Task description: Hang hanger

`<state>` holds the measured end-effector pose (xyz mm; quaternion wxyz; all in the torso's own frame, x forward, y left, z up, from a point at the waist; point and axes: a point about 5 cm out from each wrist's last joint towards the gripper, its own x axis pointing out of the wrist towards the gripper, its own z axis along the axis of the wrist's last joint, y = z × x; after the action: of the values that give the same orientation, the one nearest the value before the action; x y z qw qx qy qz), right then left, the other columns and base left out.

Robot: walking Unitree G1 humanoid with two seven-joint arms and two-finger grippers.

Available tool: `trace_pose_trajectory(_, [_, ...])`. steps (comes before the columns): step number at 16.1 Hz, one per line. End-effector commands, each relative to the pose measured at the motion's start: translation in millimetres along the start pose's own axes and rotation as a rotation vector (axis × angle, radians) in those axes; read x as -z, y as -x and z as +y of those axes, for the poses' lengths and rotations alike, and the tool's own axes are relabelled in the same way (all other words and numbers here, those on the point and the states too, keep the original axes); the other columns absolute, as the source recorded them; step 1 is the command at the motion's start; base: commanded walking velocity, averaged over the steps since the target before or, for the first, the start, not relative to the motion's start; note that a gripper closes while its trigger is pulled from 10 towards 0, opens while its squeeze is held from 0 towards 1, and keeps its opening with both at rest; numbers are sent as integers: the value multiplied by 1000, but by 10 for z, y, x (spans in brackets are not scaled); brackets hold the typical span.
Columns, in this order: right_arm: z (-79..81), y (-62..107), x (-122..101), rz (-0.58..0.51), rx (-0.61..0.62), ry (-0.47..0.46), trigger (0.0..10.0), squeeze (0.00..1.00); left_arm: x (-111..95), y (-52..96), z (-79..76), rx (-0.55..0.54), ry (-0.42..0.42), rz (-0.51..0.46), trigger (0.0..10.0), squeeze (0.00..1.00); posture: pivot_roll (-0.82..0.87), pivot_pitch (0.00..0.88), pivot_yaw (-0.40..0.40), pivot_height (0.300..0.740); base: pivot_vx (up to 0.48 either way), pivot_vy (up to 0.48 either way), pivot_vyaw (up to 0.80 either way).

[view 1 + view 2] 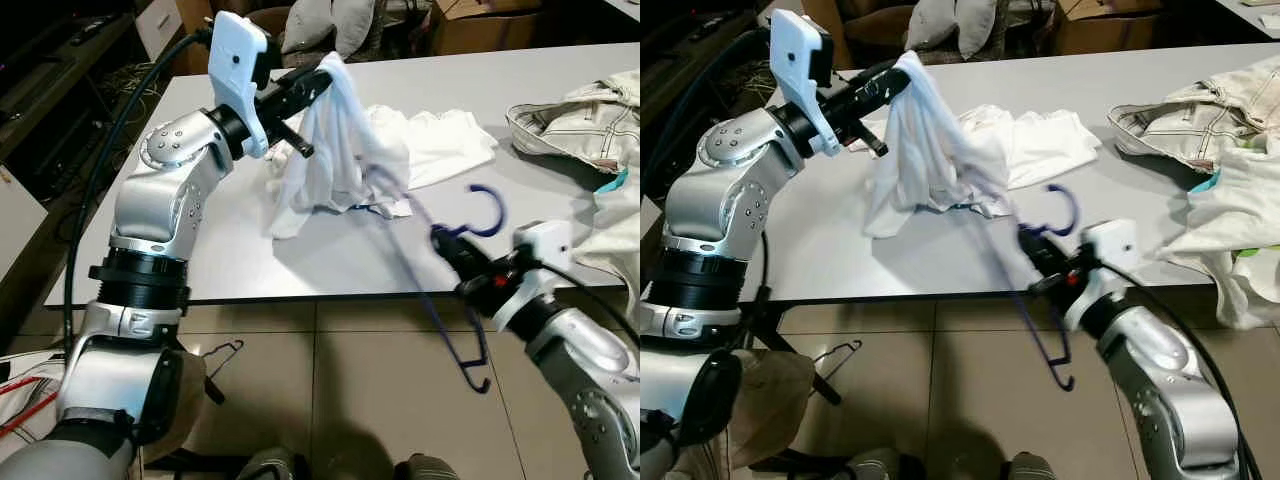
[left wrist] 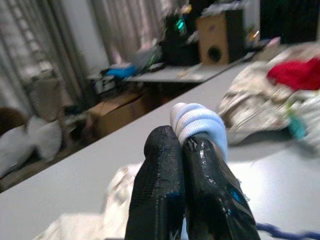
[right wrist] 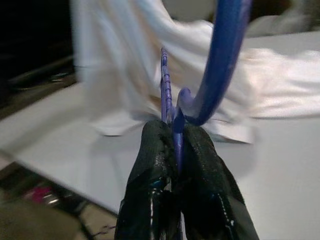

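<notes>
I had the left gripper (image 1: 318, 82) pinching the shirt (image 1: 335, 150), the right gripper (image 1: 447, 247) clamping the hanger (image 1: 440, 290) at its neck; threading looked unfinished.

One blue hanger (image 1: 470, 300), and another blue hanger (image 1: 222, 358) on the floor. One white garment (image 1: 335, 140) is lifted over one grey table (image 1: 230, 250); another white one (image 1: 440, 145) lies flat behind it. One cream jacket (image 1: 575, 125) lies at the far right. Two grippers: left gripper (image 1: 318, 80), right gripper (image 1: 445, 245). One cardboard box (image 1: 490, 22) and two pillows (image 1: 330, 25) beyond
</notes>
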<state>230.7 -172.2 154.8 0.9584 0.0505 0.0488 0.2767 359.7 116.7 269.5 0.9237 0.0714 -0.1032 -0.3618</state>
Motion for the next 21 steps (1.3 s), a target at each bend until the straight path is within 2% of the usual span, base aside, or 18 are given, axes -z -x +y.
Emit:
trace_pose_trajectory(1, [85, 9, -72, -35, -66, 13, 10000, 0, -5, 0, 57, -37, -33, 34, 0, 0, -159, 0, 104, 740, 0, 0, 0])
trace_pose_trajectory(3, [13, -17, -54, -6, -4, -4, 10000, 0, -2, 0, 20, -20, -7, 23, 0, 0, -164, 0, 107, 740, 0, 0, 0])
trace_pose_trajectory(7, [66, -57, 5, 44, -63, 54, 10000, 0, -42, -32, -15, 5, 3, 2, 0, 0, -157, 0, 103, 740, 0, 0, 0])
trace_pose_trajectory(8, [98, -88, -6, 46, -83, 103, 10000, 0, -1, -26, -34, 17, 6, 24, 0, 0, -156, 0, 100, 740, 0, 0, 0])
trace_pose_trajectory(10, [104, -175, -69, 2, -66, 91, 10000, 0, 46, -15, -71, 37, 26, 53, 0, 0, -145, 0, 83, 740, 0, 0, 0])
trace_pose_trajectory(13, [147, -377, -134, -57, -12, 87, 10000, 0, 194, 37, -36, -55, 93, 95, 0, 0, -101, 0, 23, 740, 0, 0, 0])
trace_pose_trajectory(15, [148, -399, -101, -41, -3, 83, 10000, 0, 263, 57, -31, -121, 134, 118, 0, 0, -53, 0, -28, 740, 0, 0, 0])
trace_pose_trajectory(16, [141, -415, -25, -14, -3, 74, 10000, 0, 333, 142, -53, -156, 170, 131, 0, 0, -21, 0, -43, 740, 0, 0, 0])
trace_pose_trajectory(20, [-9, -458, -53, -19, 81, 95, 10000, 0, 234, 63, -75, -140, 152, 109, 0, 0, -31, 0, -44, 740, 0, 0, 0])
trace_pose_trajectory(21, [7, -439, -108, -54, 99, 105, 10000, 0, 215, 54, -44, -139, 144, 113, 0, 0, -60, 0, -11, 740, 0, 0, 0])
